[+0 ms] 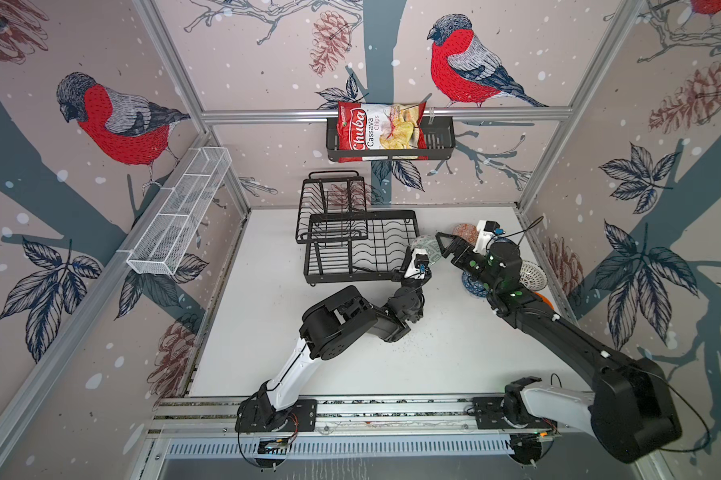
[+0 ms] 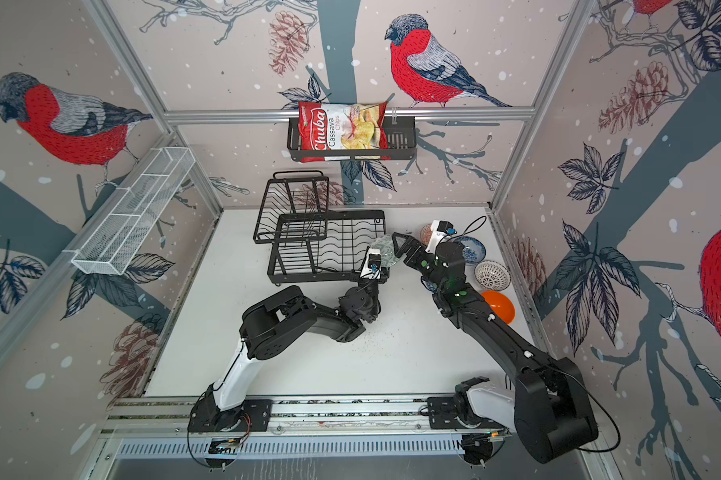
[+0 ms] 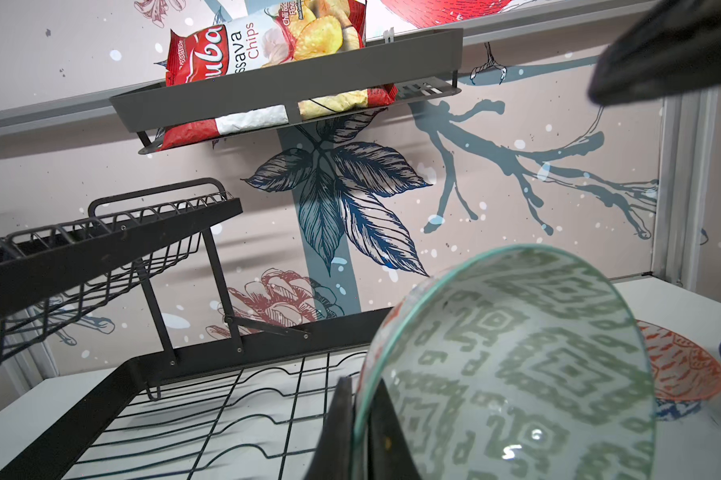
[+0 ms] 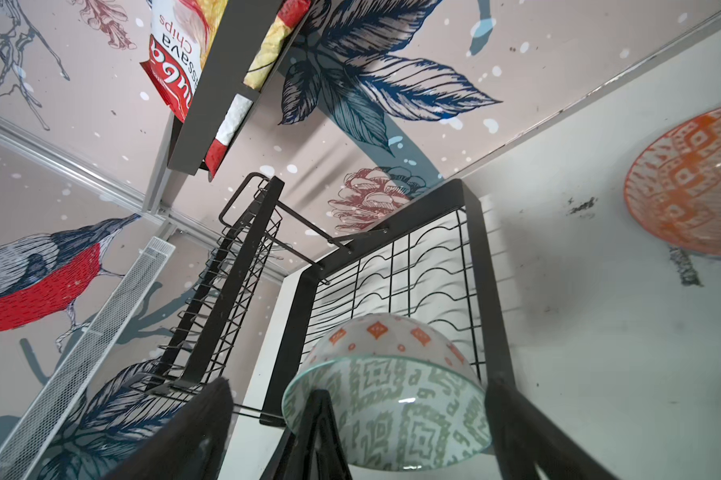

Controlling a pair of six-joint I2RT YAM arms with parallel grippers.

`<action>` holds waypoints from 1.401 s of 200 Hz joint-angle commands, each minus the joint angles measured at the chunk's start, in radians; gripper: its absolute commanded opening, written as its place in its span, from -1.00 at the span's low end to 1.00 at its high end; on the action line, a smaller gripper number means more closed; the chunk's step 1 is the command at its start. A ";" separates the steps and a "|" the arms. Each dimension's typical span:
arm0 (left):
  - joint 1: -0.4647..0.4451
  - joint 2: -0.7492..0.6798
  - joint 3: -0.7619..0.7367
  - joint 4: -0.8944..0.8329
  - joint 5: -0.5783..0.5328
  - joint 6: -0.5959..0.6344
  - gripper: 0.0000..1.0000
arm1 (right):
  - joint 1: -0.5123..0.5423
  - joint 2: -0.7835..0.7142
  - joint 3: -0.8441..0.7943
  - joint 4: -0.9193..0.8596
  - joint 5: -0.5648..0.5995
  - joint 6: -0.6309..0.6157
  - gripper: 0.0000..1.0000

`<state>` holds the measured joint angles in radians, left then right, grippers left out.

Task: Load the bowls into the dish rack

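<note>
Two fingers of the left gripper (image 3: 360,415) pinch the rim of the grey-green bowl (image 3: 516,374), holding it tilted at the edge of the dish rack (image 4: 480,270). The right gripper (image 4: 358,390) stands spread around it, gripping nothing. Loading looks barely begun. The next move calls for closing the right gripper on the bowl, then letting go with the left.

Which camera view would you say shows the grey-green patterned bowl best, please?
The right wrist view: nearly the whole grey-green bowl shows, rim, inside pattern and orange-dotted outside, with the left tool pinching its rim. The left wrist view crops it at close range; in both top views it is small and partly covered.
</note>
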<state>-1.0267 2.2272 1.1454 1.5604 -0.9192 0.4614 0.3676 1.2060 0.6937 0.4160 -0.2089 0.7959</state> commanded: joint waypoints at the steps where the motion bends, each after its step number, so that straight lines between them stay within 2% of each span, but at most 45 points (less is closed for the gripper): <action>1: -0.001 0.008 0.011 0.118 -0.007 0.033 -1.00 | 0.008 0.026 0.007 0.086 -0.073 0.088 0.80; 43: 0.000 0.014 0.008 0.138 -0.005 0.050 -1.00 | 0.041 0.086 0.028 0.116 -0.099 0.209 0.66; 88: 0.000 -0.001 -0.033 0.190 0.001 0.063 -1.00 | 0.089 0.154 0.056 0.149 -0.058 0.290 0.44; 102: -0.001 -0.008 -0.046 0.201 0.001 0.061 -1.00 | 0.095 0.179 0.071 0.159 -0.051 0.304 0.41; 125: -0.001 -0.015 -0.065 0.220 0.004 0.057 -1.00 | 0.106 0.210 0.087 0.168 -0.038 0.330 0.24; 165: -0.001 -0.021 -0.076 0.236 0.008 0.057 -1.00 | 0.121 0.243 0.084 0.176 -0.022 0.353 0.13; 197: -0.001 -0.027 -0.087 0.243 0.011 0.051 -1.00 | 0.121 0.250 0.075 0.190 -0.015 0.361 -0.10; 238: 0.000 -0.034 -0.100 0.242 0.014 0.040 -1.00 | 0.120 0.266 0.075 0.203 -0.023 0.362 -0.56; 280: -0.001 -0.050 -0.109 0.202 0.010 0.007 -1.00 | 0.120 0.272 0.052 0.247 -0.042 0.374 -0.94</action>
<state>-1.0233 2.2017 1.0412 1.5696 -0.9310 0.4709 0.4919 1.4723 0.7574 0.6003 -0.2981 1.2274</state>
